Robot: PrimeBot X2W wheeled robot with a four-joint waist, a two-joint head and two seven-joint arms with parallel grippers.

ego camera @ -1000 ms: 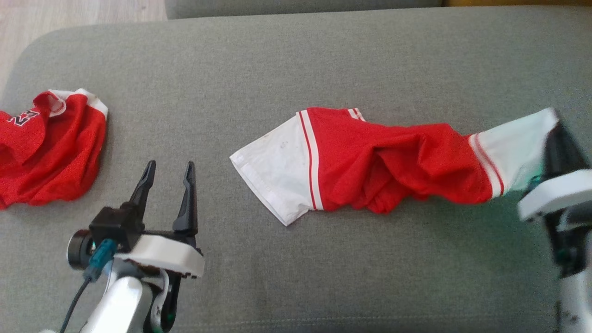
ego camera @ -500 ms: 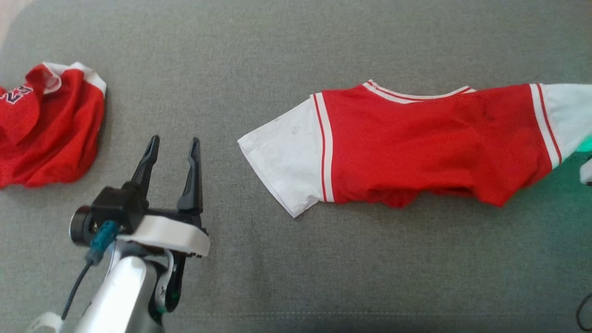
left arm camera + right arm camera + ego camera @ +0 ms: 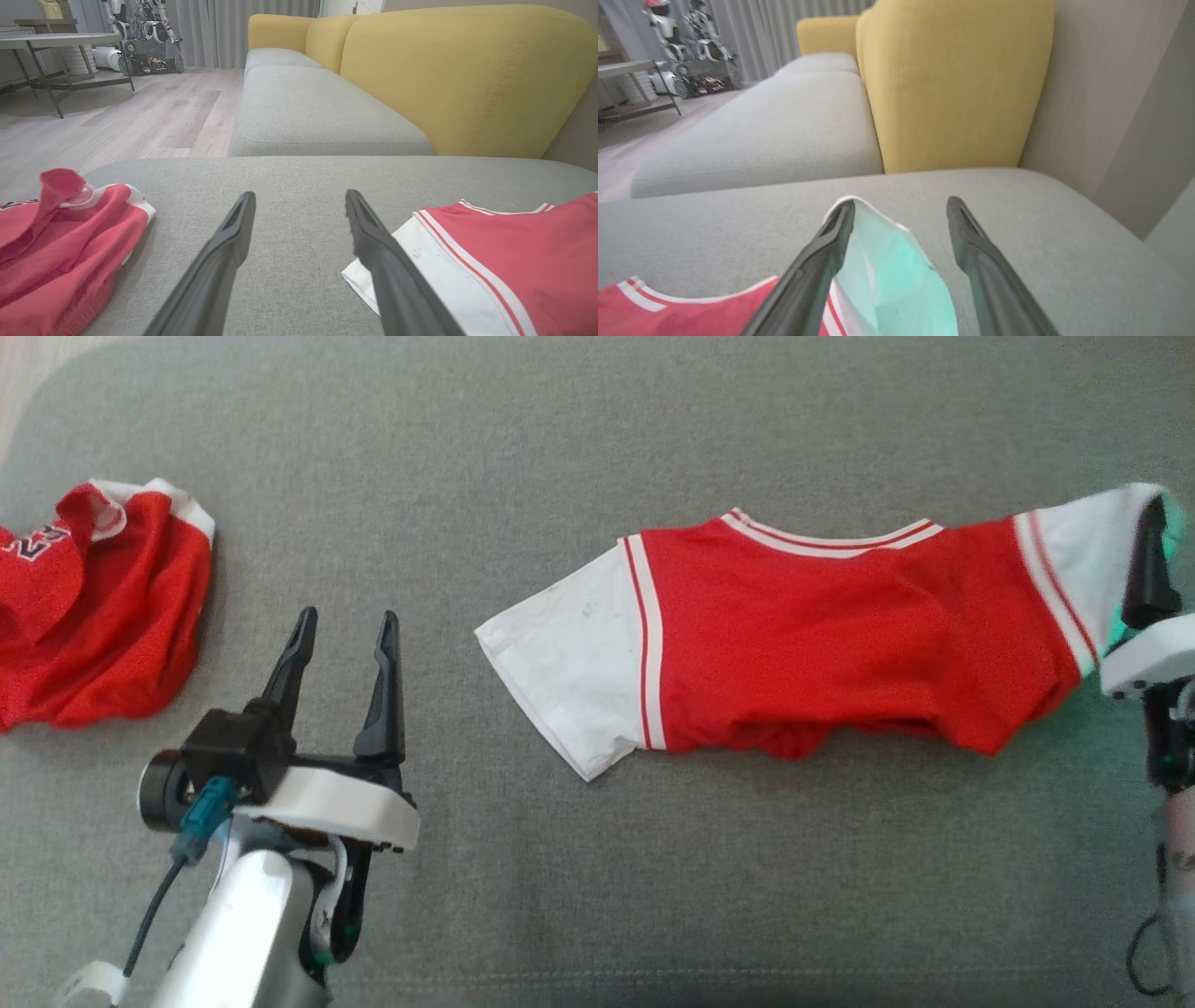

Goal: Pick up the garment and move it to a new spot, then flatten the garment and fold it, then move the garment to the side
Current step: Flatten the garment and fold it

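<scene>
The garment [image 3: 822, 635], a red jersey with white sleeves and striped trim, lies stretched sideways across the grey cushion [image 3: 579, 448]. My right gripper [image 3: 1162, 537] is at its right sleeve. In the right wrist view this gripper [image 3: 901, 207] is open, and the white sleeve [image 3: 887, 275], tinted green, rests between its fingers against the left one. My left gripper [image 3: 347, 616] stands open over bare cushion, a short way left of the garment's left sleeve [image 3: 569, 663]. The left wrist view has that gripper [image 3: 300, 195] with the garment [image 3: 514, 252] at its right.
A second red garment [image 3: 103, 616] lies crumpled at the cushion's left end, also in the left wrist view [image 3: 56, 242]. A yellow sofa back [image 3: 467, 79] and a further grey seat [image 3: 317, 112] lie beyond. Wooden floor [image 3: 140, 112] lies to the left.
The right gripper has gone from shut on the right sleeve to open. The garment went from bunched in the middle to stretched flat. The head camera shifted; the left arm kept its pose.
</scene>
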